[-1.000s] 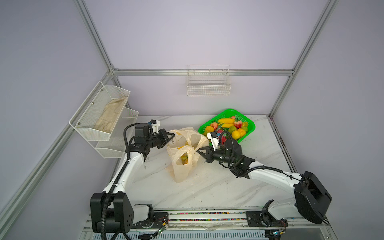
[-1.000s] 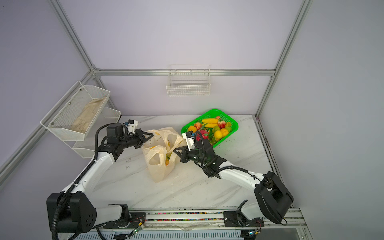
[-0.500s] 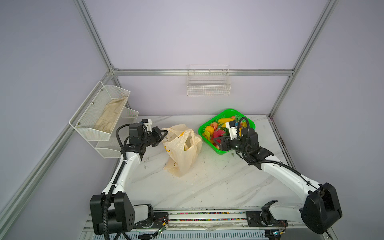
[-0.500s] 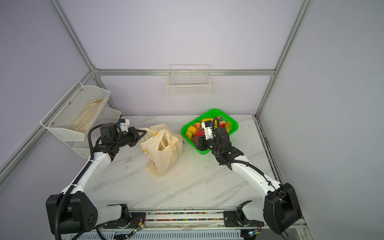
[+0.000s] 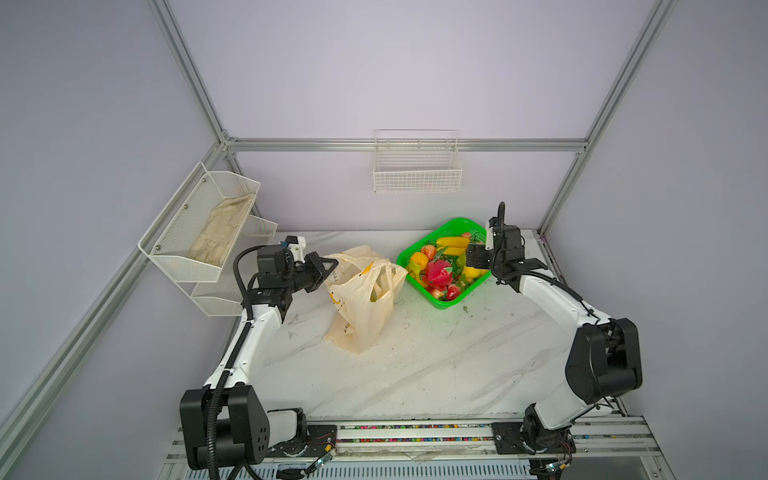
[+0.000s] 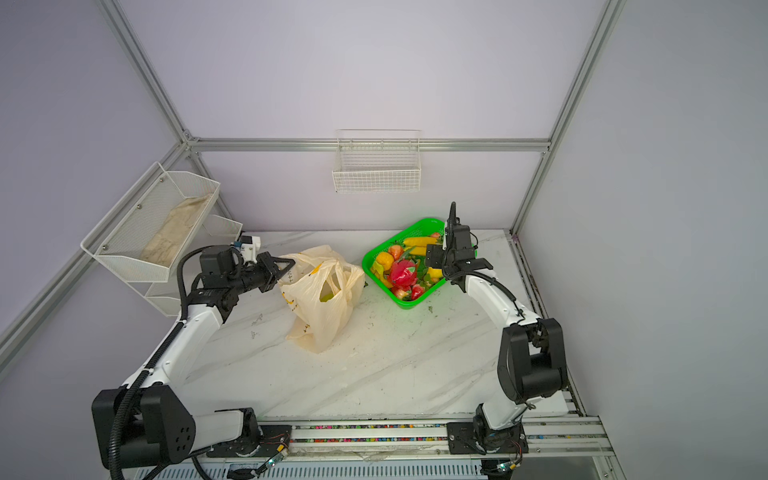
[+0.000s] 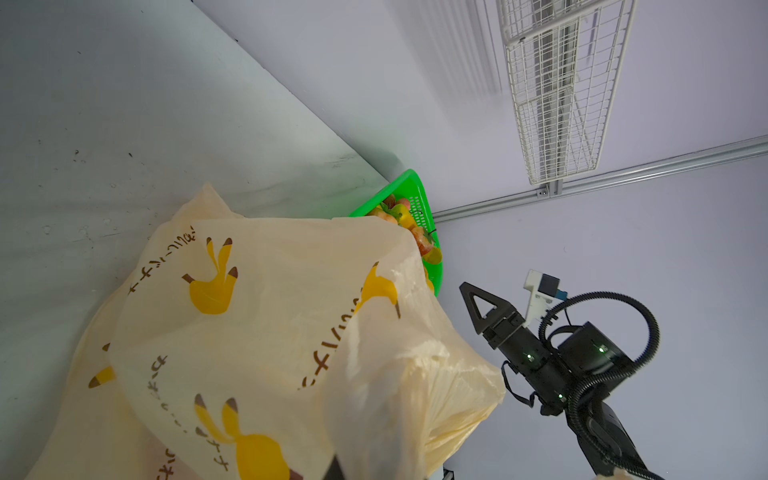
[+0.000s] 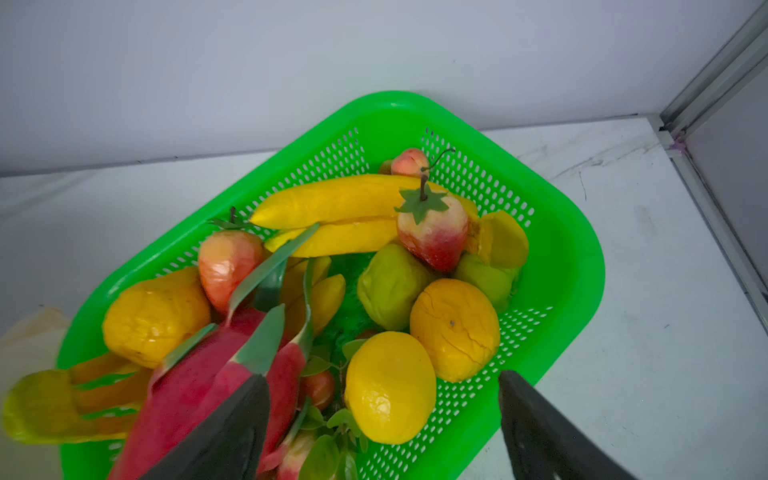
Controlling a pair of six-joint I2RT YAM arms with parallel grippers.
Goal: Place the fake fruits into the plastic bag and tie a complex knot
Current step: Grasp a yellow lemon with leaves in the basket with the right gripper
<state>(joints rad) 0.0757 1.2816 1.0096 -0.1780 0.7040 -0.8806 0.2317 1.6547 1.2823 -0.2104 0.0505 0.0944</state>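
Two arms split the work in both top views. Left of the basket (image 5: pixel 442 306), the bag (image 5: pixel 361 303) stands on the bench (image 5: pixel 415 365) with its mouth turned toward the basket. The left fingers (image 5: pixel 329 266) are clenched on the bag's rim farthest from the basket, which likely props the mouth open for loading. One greenish fruit (image 6: pixel 326 296) shows through that mouth, while most fruits (image 5: pixel 438 270) lie heaped in the basket. Over the basket's right edge, the right fingers (image 5: pixel 473 258) hang spread and carry nothing, seemingly placed for another pick.

From the left wrist, the bag fills most of the frame with its banana prints close to the lens, so the pinch itself is hidden. A corner of the basket peeks out behind it, and the right arm shows beyond.

From the right wrist, both fingers stand wide apart just above the basket, with a yellow fruit (image 8: pixel 390 386) between them and a dragon fruit (image 8: pixel 199 390) just beside one. No knot is tied yet, and I judge loading barely begun.
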